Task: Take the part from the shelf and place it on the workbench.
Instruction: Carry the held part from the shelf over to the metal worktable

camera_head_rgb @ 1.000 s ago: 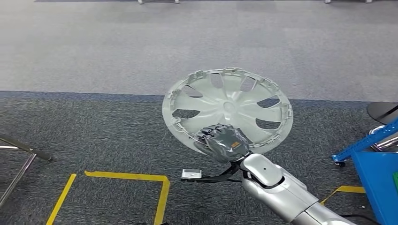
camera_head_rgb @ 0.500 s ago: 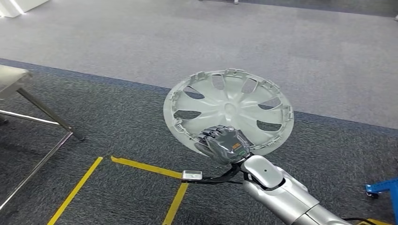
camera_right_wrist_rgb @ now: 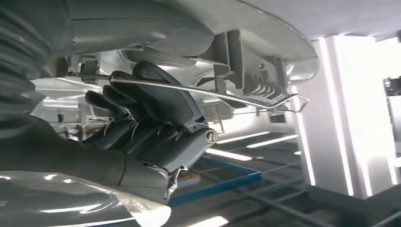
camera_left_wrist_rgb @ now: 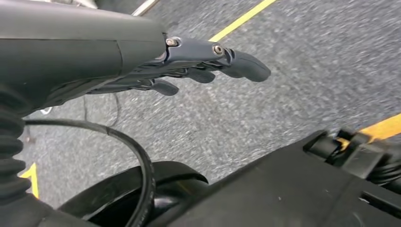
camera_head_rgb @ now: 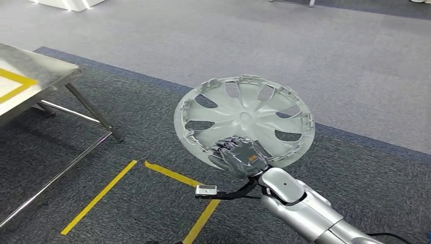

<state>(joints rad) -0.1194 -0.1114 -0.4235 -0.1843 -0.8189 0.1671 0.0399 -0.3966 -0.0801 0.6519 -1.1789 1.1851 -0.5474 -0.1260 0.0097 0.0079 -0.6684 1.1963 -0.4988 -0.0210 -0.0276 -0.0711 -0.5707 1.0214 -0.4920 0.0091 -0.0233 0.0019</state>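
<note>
The part [camera_head_rgb: 245, 121] looks like matt silver-grey moulded plastic with a thin metal wire ring [camera_right_wrist_rgb: 198, 90], the workbench [camera_head_rgb: 30, 76] is brushed metal, the floor [camera_head_rgb: 127, 132] rough grey carpet, the arm [camera_head_rgb: 305, 208] glossy silver.

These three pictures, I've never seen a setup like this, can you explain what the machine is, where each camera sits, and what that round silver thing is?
It is a two-legged humanoid robot with silver arms and many-fingered hands. The head view looks forward and down from high on its body. There its right hand grips the near rim of a silver wheel cover, the part it must carry, held above dark carpet marked with yellow floor tape. A metal workbench stands at the far left. The right wrist view sits just behind that hand and shows its dark fingers hooked around the cover's wire ring and rim from above. The left wrist view shows the left hand, holding nothing, fingers stretched out above the carpet.
</note>
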